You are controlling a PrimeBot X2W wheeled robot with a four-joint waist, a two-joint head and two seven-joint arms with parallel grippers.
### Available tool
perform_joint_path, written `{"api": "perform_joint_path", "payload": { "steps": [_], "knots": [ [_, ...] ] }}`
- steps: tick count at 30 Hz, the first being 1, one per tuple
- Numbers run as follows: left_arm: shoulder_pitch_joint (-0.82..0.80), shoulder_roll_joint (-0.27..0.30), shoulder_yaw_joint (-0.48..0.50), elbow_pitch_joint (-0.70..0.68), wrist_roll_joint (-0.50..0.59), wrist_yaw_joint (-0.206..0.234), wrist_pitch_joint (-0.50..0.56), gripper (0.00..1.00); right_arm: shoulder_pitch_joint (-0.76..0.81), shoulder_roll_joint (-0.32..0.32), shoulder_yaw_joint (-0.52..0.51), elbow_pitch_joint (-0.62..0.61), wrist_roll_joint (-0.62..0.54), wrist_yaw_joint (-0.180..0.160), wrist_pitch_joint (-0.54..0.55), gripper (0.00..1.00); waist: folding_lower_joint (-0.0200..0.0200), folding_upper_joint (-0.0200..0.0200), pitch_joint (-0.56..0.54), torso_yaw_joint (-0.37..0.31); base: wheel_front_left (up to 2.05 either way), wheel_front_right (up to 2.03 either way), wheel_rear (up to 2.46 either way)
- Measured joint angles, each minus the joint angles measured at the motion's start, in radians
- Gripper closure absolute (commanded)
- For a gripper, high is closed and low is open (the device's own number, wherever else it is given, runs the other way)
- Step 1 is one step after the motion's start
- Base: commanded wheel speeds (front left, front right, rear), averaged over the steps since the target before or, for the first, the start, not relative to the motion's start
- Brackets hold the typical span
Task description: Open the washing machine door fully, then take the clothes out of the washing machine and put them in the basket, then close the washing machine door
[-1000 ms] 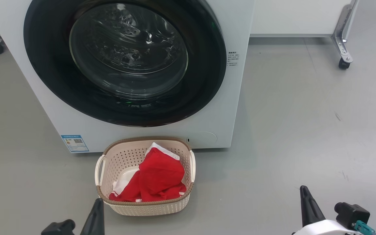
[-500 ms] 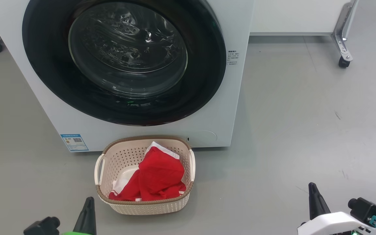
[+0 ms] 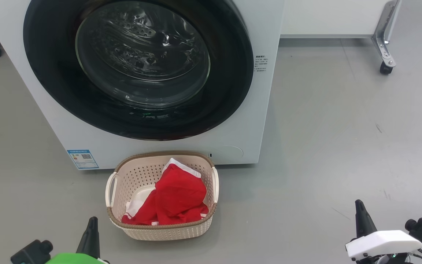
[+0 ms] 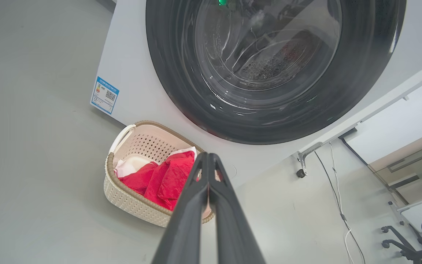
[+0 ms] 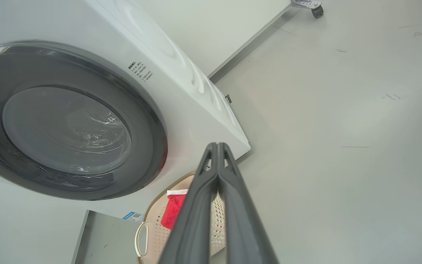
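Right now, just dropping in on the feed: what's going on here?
Nothing is being handled. The washing machine door is shut, and the red clothes lie in the basket on the floor in front of it. The left pincer and right pincer are both closed and empty, low on either side of the basket. The job looks done.

Red clothes in cream perforated basket, brown rim.
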Motion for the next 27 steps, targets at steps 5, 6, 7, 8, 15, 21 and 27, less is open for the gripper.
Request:
{"api": "perform_joint_path", "payload": {
  "steps": [5, 6, 7, 8, 15, 21, 27],
  "knots": [
    [-0.011, 0.001, 0.017, 0.01, -0.064, -0.01, 0.013, 1.0, -0.012, -0.002, -0.015, 0.001, 0.066, 0.003, 0.015, 1.0, 0.0, 0.0, 0.002, -0.001, 0.0, 0.0, 0.0],
    [-0.013, 0.001, 0.02, 0.011, -0.078, -0.01, 0.014, 1.0, -0.015, -0.002, -0.018, 0.001, 0.078, 0.007, 0.02, 1.0, 0.0001, 0.0, 0.002, -0.001, 0.0, 0.0, 0.0],
    [-0.016, 0.001, 0.023, 0.012, -0.095, -0.01, 0.018, 1.0, -0.019, -0.002, -0.021, 0.001, 0.089, 0.007, 0.022, 1.0, 0.0, 0.0, 0.002, -0.001, 0.0, 0.0, 0.0],
    [-0.019, 0.001, 0.025, 0.013, -0.107, -0.01, 0.022, 1.0, -0.02, -0.003, -0.023, 0.001, 0.102, 0.007, 0.027, 1.0, 0.0, 0.0, 0.003, -0.001, 0.0, 0.0, 0.0],
    [-0.037, 0.002, 0.046, 0.021, -0.191, -0.031, 0.04, 1.0, -0.035, -0.006, -0.043, 0.005, 0.196, 0.01, 0.046, 1.0, 0.0, 0.0, 0.005, -0.002, 0.0, 0.0, 0.0],
    [-0.049, 0.002, 0.062, 0.033, -0.27, -0.041, 0.054, 1.0, -0.048, -0.007, -0.059, 0.008, 0.272, 0.016, 0.066, 1.0, 0.0, 0.0, 0.007, -0.002, 0.0, 0.0, 0.0],
    [-0.066, 0.002, 0.082, 0.043, -0.35, -0.053, 0.068, 1.0, -0.064, -0.01, -0.076, 0.01, 0.351, 0.021, 0.084, 1.0, 0.0, 0.0, 0.009, -0.003, 0.0, 0.0, 0.0]
  ]
}}
